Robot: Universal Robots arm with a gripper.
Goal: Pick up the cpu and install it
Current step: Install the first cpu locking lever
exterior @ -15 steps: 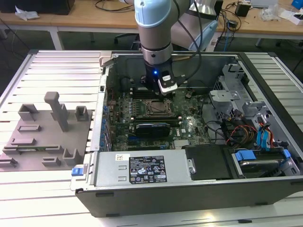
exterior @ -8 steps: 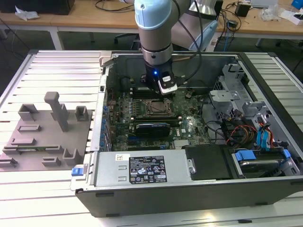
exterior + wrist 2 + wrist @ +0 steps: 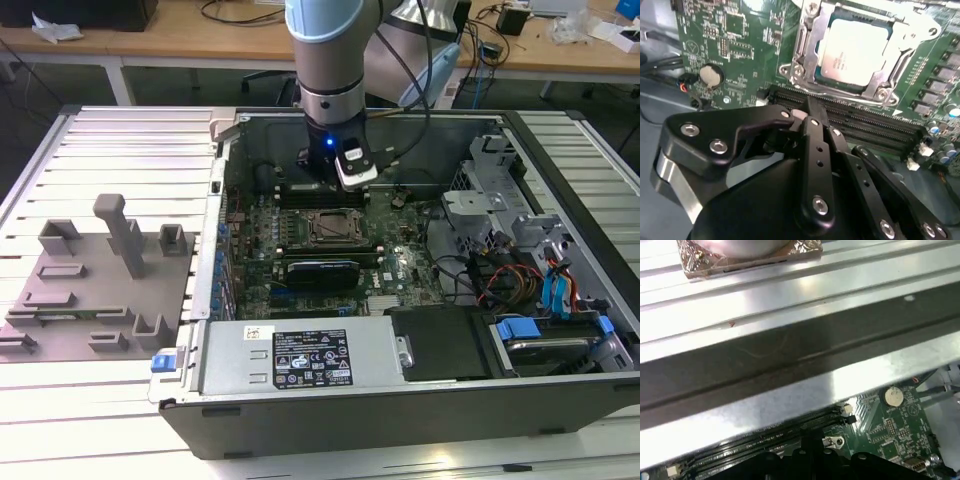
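In the second wrist view the gripper [image 3: 810, 112] is sitting nearest to the camera, with its black fingers [image 3: 816, 150] drawn together into one narrow tip. It is clenched and is carrying nothing. The tip is hanging just over the dark memory slots [image 3: 855, 122], which are running along the near edge of the socket [image 3: 805, 55].

Just beyond the slots, the cpu [image 3: 852, 52] is lying flat inside the socket, with its pale silvery top facing up. The metal frame of the socket is standing around it on all sides. The gripper and the cpu are apart, with the slots between them. To one side of the socket a round coin battery [image 3: 711, 76] is sitting on the green motherboard [image 3: 730, 45].

In the exterior view the arm [image 3: 330, 60] is reaching down into the open case [image 3: 560, 330], and the gripper [image 3: 345, 185] is hovering just behind the socket [image 3: 332, 228]. Well apart from the socket, toward the exterior view's left, the grey tray [image 3: 95, 290] is resting outside the case.
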